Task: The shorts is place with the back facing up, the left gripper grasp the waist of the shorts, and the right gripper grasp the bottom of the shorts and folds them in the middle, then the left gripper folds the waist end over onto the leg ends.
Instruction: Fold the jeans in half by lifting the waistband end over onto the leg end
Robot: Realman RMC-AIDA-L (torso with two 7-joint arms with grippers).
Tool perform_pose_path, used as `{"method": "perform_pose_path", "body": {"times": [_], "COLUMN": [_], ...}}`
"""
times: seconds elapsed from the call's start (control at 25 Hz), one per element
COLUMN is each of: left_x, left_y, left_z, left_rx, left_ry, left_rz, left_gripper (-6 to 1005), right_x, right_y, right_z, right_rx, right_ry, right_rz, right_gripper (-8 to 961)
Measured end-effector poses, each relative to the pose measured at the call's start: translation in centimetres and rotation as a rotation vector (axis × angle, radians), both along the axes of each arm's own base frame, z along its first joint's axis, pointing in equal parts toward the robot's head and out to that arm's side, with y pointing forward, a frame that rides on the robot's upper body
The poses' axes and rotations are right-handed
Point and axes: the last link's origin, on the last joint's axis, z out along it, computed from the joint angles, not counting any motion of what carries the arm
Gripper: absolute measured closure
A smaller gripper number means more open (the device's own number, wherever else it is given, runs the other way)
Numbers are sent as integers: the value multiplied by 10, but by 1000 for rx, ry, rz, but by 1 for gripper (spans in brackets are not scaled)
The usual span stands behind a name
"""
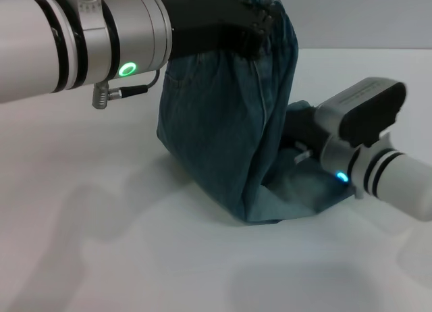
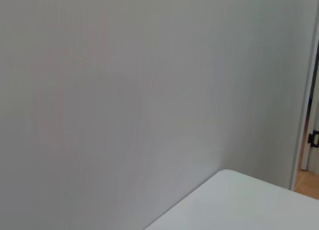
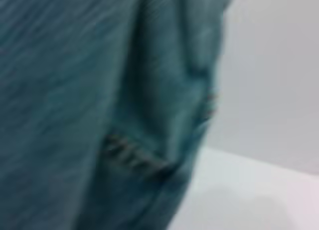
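Observation:
The blue denim shorts (image 1: 223, 123) hang from their waist, their lower part still resting on the white table (image 1: 101, 244). My left gripper (image 1: 260, 30) is shut on the gathered waistband at the top of the head view. The leg ends rest on the table at the lower right, folded under the hanging cloth. My right gripper (image 1: 300, 140) sits low at those leg ends, pressed against the cloth, which hides its tips. The right wrist view is filled with the denim shorts (image 3: 75, 90) and a stitched seam. The left wrist view shows no shorts.
The left wrist view looks at a plain grey wall (image 2: 124, 90), a corner of the table (image 2: 239, 205) and a doorway (image 2: 311, 140) at the side. Bare table top lies in front of and to the left of the shorts.

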Motion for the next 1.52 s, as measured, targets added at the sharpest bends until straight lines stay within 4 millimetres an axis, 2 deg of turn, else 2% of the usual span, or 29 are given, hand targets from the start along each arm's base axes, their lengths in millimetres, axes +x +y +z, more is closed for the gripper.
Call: {"method": "perform_pose_path", "body": {"times": [0.2,0.36,0.56,0.72,0.88,1.04,1.4,1.52], "left_x": [-2,-6,-12,-16,-17,-20,-38,-38], "left_y": [0,4,8,10,6,6,-10,-14], "left_z": [-8,-18,-35,-43,-54,-68,-132,-139], "left_rx": [-25,-45,-56,-62,-69,-66,-91,-104], "left_ry": [-25,-48,-63,-91,-112,-107,-71,-79], "left_rz": [-1,12,22,45,51,52,62,68], "left_gripper": [960,959,959,958,957,957,955,837], "right_x": [15,44,89,116,127,131,131,129], "right_y": [2,-7,-35,-59,-73,-76,-77,-77], "right_z": [24,60,110,134,140,139,144,143], "right_rx": [118,275,495,602,630,627,638,636], "right_ry": [1,26,60,62,60,54,51,51], "right_rz": [21,-18,-92,-145,-172,-183,-165,-157], "right_gripper": [953,953,953,953,954,954,954,954]}}
